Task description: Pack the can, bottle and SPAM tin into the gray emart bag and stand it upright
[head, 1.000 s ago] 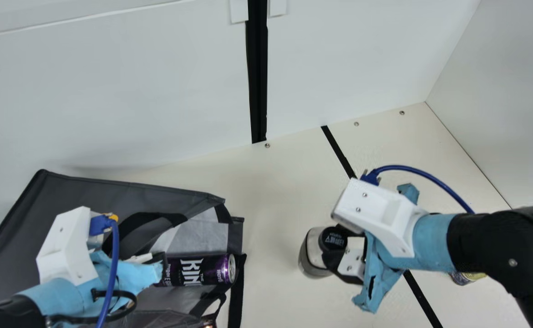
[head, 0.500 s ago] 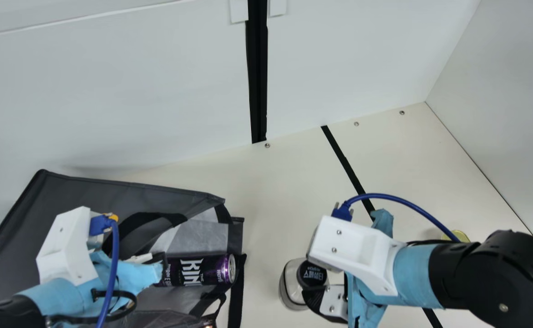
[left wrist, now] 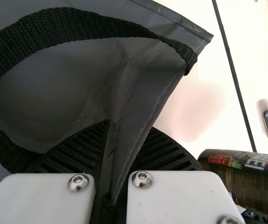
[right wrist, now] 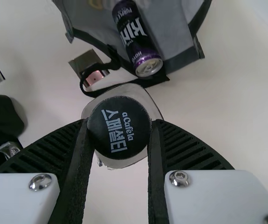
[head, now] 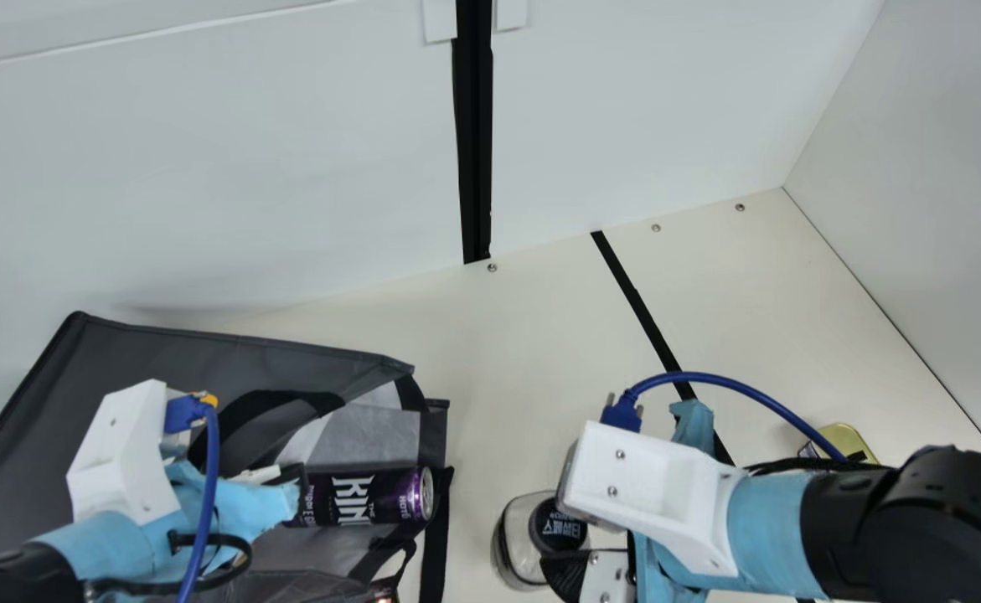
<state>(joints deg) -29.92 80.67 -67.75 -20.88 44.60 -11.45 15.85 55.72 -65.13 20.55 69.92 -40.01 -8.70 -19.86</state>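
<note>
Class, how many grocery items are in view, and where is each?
3: the can lies at the opening of the gray bag; the bottle is in the right claw; the tin is on the table, across the black strip from the bag. The bag could hide more.

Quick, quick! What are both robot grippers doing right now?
Left gripper: closed, holding an edge of the gray bag.
Right gripper: closed, holding the bottle by its black cap.
</note>
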